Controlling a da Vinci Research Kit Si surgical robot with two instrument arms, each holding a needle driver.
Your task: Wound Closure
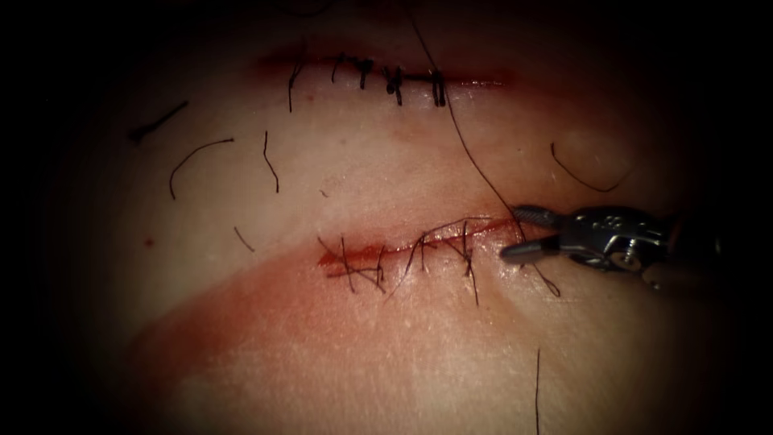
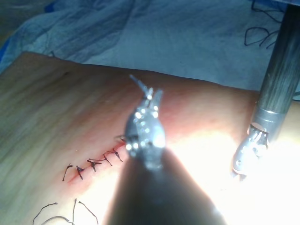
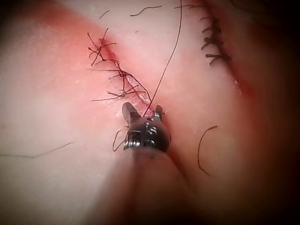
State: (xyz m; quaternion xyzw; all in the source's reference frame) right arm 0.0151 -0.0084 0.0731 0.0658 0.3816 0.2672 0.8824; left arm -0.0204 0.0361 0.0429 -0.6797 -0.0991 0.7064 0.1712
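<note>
Right tool [image 1: 527, 234]: jaws parted astride the thread [image 1: 475, 161] at the cut's [image 1: 419, 246] right end. Left tool [image 2: 147, 93], left wrist view: holds nothing, jaws slightly apart above the tissue [image 2: 56, 117].

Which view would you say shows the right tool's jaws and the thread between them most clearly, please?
The endoscope view: the right tool lies side-on at the right end of the lower cut, jaws open, the thread running between them. The right wrist view shows the same from behind its shaft. The left wrist view shows it beside the left tool.
</note>
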